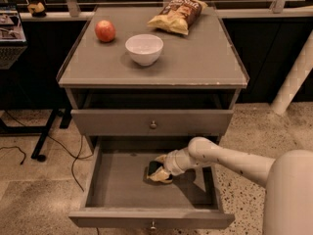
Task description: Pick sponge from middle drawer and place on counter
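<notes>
The middle drawer (120, 187) is pulled out, with its grey floor showing. The small dark green sponge (153, 168) sits near the drawer's centre, between the pale fingers (160, 178) of my gripper (158, 170). My arm reaches in from the right, and the gripper is closed around the sponge, low over the drawer floor. The counter (200, 60) is the grey cabinet top above.
On the counter stand a white bowl (144, 49), a red apple (105, 31) and a chip bag (178, 14). The closed upper drawer front (152, 122) overhangs the back of the open drawer. A white post (293, 77) stands at the right, and a desk leg and cables (39, 146) at the left.
</notes>
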